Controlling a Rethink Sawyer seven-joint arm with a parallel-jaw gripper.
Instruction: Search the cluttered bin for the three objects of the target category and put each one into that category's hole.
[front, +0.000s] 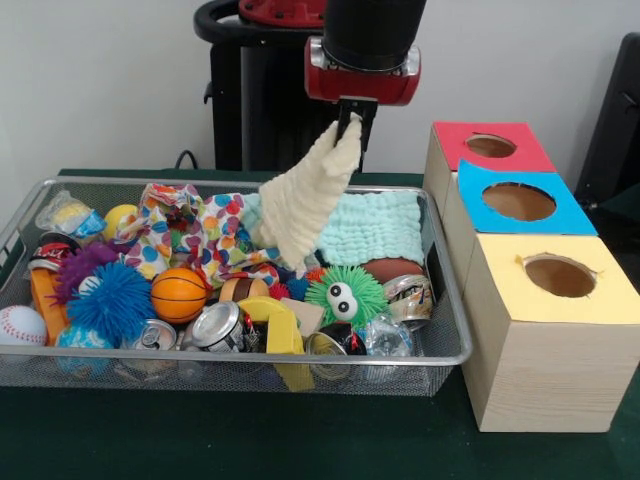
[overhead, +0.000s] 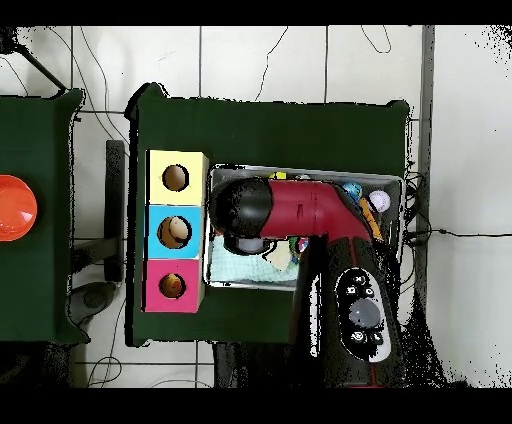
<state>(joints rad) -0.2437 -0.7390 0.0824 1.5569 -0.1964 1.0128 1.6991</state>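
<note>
My gripper (front: 350, 124) is shut on the top corner of a cream waffle cloth (front: 303, 205). The cloth hangs stretched down into the wire mesh bin (front: 455, 352), with its lower end still touching the clutter. A mint green waffle cloth (front: 378, 228) lies at the bin's back, behind the hanging one. The red-topped hole (front: 490, 146) is on the farthest wooden box, right of the bin. In the overhead view the arm covers most of the bin (overhead: 392, 180); the cream cloth (overhead: 277, 257), the mint cloth (overhead: 233, 266) and the red hole (overhead: 172, 286) show. No third waffle cloth shows.
A blue-topped hole (front: 518, 201) and a yellow-topped hole (front: 560, 275) sit nearer the camera. The bin holds a spotted cloth (front: 195, 232), a small basketball (front: 178, 294), a green spiky ball with eyes (front: 345, 295), a blue spiky ball (front: 110, 300), crushed cans (front: 215, 325) and a baseball (front: 20, 325).
</note>
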